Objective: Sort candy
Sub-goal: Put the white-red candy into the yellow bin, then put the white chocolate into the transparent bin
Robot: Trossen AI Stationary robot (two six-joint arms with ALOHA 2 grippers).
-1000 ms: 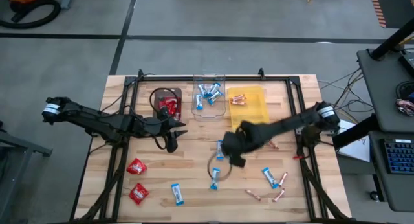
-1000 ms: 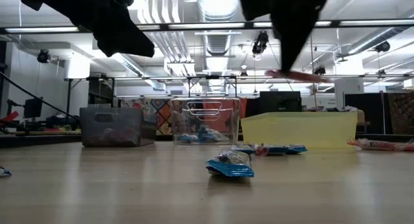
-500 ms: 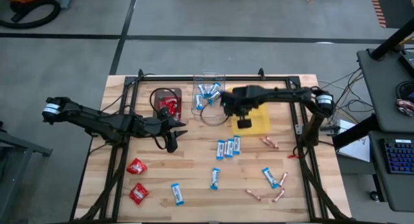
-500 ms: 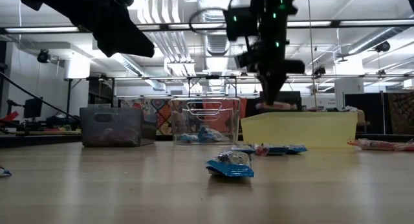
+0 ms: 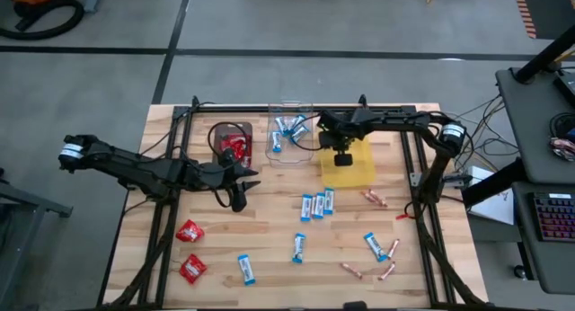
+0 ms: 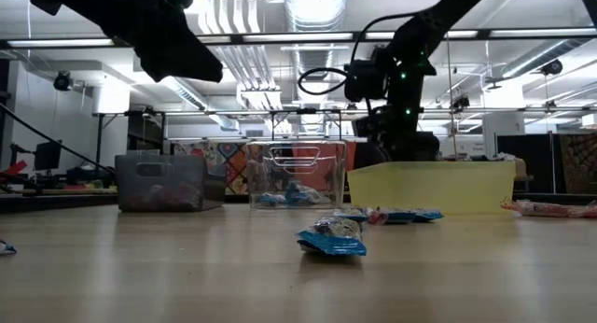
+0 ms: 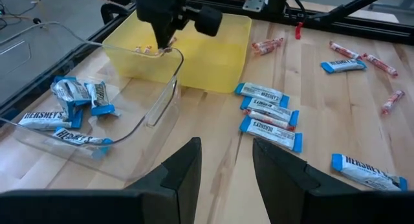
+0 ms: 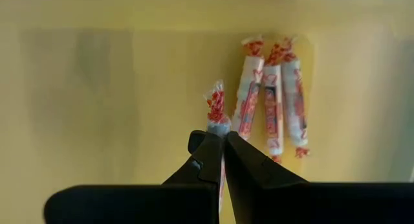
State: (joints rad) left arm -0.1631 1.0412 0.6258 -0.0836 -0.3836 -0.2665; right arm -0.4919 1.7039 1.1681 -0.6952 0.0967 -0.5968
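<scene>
**Right hand grips candy stick over yellow tray**

The pale wooden tabletop (image 5: 269, 230) carries a shallow yellow plastic tray (image 5: 358, 167). Above that tray's far end, the right hand (image 8: 222, 141) clenches a thin pinkish-copper wrapped stick (image 8: 216, 114); three like sticks (image 8: 272, 101) lie inside. Well left of the tray, the left hand (image 5: 241, 199) hovers half-open, empty.

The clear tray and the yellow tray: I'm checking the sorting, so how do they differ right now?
The clear tray holds blue-and-white Hershey's bars; the yellow tray holds pinkish stick candies. The clear tray is see-through, the yellow tray tinted. The right gripper, shut on a stick candy, is over the yellow tray; none is over the clear tray. Both stand side by side.
</scene>
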